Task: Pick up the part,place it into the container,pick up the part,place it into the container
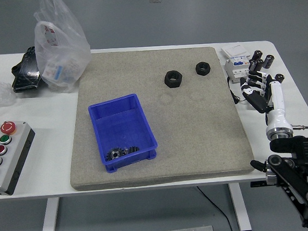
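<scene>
Two black hex nuts lie on the grey mat (196, 128): a larger nut (173, 78) and a smaller nut (202, 68) to its right. The blue bin (122, 130) sits on the mat's left half, with dark gear-like parts (121, 152) in its near end. My right hand (258, 89) hovers off the mat's right edge, fingers relaxed and holding nothing, well away from both nuts. The left arm is out of sight.
A clear plastic bag (60, 45) and a black object (26, 71) stand at the back left. A button box (5, 156) sits at the left edge. A white device (237, 58) and small dark cylinders (263, 61) lie just behind my right hand.
</scene>
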`<action>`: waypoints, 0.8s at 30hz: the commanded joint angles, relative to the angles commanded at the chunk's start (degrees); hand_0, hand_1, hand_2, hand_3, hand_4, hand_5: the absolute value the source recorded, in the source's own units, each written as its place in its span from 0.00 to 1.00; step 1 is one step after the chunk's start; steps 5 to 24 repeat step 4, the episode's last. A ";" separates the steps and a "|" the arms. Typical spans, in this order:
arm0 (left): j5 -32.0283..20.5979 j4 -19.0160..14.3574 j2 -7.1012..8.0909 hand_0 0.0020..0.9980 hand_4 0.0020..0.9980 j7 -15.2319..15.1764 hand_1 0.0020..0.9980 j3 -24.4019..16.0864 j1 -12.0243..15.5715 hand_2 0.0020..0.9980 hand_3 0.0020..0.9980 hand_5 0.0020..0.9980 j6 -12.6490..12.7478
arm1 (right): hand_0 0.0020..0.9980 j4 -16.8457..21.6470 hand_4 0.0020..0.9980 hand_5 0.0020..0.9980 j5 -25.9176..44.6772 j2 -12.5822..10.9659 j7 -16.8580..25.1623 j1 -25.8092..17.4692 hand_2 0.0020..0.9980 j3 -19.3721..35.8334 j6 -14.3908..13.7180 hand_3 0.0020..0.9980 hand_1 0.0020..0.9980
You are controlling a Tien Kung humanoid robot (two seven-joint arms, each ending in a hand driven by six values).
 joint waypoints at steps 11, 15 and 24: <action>0.20 0.00 0.01 0.62 0.71 -0.23 0.53 0.18 -0.68 0.54 0.62 0.40 0.00 | 0.60 0.90 0.67 0.34 -4.99 0.25 -3.78 0.07 0.72 0.66 0.00 0.69 0.66; 0.20 0.00 0.01 0.62 0.71 -0.23 0.53 0.18 -0.68 0.54 0.62 0.40 0.00 | 0.60 0.90 0.67 0.34 -4.99 0.25 -3.78 0.07 0.72 0.66 0.00 0.69 0.66; 0.20 0.00 0.01 0.62 0.71 -0.23 0.53 0.18 -0.68 0.54 0.62 0.40 0.00 | 0.60 0.90 0.67 0.34 -4.99 0.25 -3.78 0.07 0.72 0.66 0.00 0.69 0.66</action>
